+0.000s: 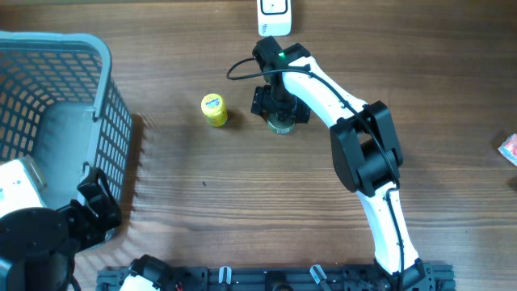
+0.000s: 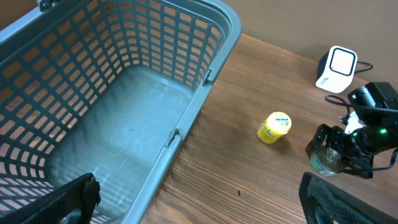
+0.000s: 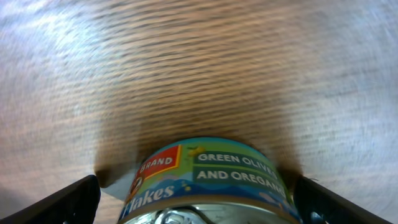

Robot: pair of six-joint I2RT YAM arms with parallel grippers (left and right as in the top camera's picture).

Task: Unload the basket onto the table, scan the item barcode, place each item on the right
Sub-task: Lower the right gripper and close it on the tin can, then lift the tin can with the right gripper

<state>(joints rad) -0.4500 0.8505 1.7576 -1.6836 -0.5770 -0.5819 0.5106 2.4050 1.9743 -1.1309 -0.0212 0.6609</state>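
Right tool spread wide, straddling the tuna can without gripping it. Can upright on the tabletop, a little way in front of the scanner. Left tool likewise agape and empty, over the basket.

Likely trouble from here:
- Closing off-centre and shoving the can sideways toward the yellow jar nearby.
- Pinching too high on the smooth wall and dropping it mid-lift.
- Showing the scanner the label text (no barcode visible anywhere here) and getting no read.
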